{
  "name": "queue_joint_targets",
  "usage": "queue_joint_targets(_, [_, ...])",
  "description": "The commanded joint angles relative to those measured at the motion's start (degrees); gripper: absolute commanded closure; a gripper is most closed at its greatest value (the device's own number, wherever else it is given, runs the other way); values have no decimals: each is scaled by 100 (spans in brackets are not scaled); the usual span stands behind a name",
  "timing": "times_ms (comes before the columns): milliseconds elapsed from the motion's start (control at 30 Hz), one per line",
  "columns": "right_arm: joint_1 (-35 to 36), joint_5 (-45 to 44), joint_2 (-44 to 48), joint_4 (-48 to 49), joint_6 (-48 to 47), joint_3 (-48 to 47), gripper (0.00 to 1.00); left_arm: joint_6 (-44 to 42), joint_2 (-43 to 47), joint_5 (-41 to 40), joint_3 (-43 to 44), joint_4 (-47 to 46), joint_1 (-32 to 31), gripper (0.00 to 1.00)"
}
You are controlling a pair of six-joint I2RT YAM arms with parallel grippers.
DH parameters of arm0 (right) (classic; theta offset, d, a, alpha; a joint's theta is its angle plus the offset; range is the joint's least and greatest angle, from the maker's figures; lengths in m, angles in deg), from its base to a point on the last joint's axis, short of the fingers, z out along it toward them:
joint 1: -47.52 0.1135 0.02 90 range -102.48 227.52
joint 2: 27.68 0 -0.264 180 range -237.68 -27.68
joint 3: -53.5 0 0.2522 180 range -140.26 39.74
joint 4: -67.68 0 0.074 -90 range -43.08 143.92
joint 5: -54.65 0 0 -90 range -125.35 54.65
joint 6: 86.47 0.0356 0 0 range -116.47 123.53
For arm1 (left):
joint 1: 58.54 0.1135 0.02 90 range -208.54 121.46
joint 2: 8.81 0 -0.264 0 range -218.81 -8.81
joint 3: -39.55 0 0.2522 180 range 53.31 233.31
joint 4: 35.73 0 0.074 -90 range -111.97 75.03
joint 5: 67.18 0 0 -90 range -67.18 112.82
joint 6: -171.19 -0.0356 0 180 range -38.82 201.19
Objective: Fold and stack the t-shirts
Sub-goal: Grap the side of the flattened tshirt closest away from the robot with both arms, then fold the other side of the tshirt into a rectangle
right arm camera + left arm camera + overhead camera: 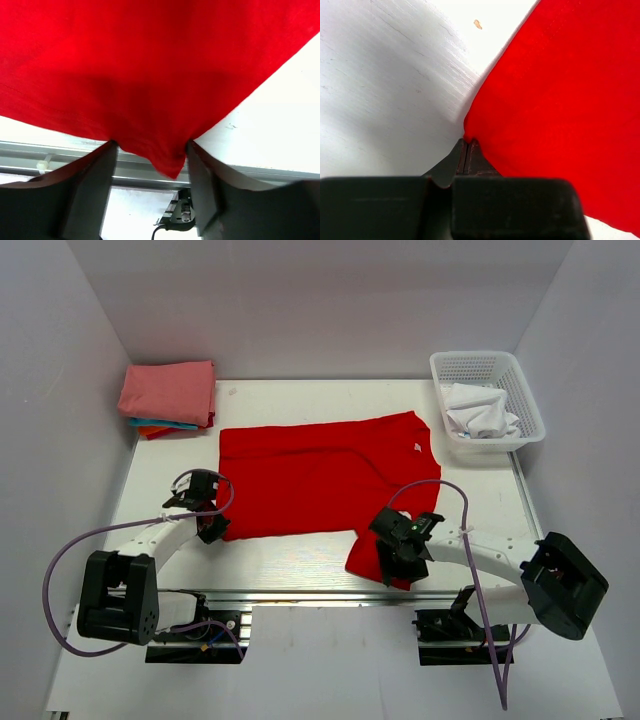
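A bright red t-shirt (320,480) lies spread flat mid-table, its white neck label (413,447) at the right. My left gripper (214,530) is shut on the shirt's near-left corner, which shows pinched at the jaw tips in the left wrist view (467,140). My right gripper (392,566) is over the shirt's near-right sleeve (368,558). In the right wrist view its jaws stand open (150,149), and a point of red cloth (170,165) hangs between them without being pinched. A folded stack sits at the back left, pink (168,390) on top, teal (165,424) and orange-red (152,432) below.
A white plastic basket (520,390) at the back right holds white cloth (480,410). The table's near edge and metal rail (250,172) run just beyond my right gripper. White walls enclose the left, back and right sides.
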Motion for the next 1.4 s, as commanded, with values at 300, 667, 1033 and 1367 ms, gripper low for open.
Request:
queue_joint_targets(300, [13, 65, 133, 945, -50, -35, 100, -84, 259, 162, 192, 143, -43, 100])
queue_joint_targets(667, [-505, -523, 319, 1737, -647, -781, 100, -278, 102, 338, 904, 309, -43, 100])
queue_joint_targets(1033, [-1717, -1130, -103, 2404, -850, -1845, 100, -278, -741, 153, 2002, 424, 10, 100])
queue_joint_targets(1367, [-2386, -946, -595, 3142, -1289, -2513, 100, -225, -1621, -400, 3030, 591, 63, 100])
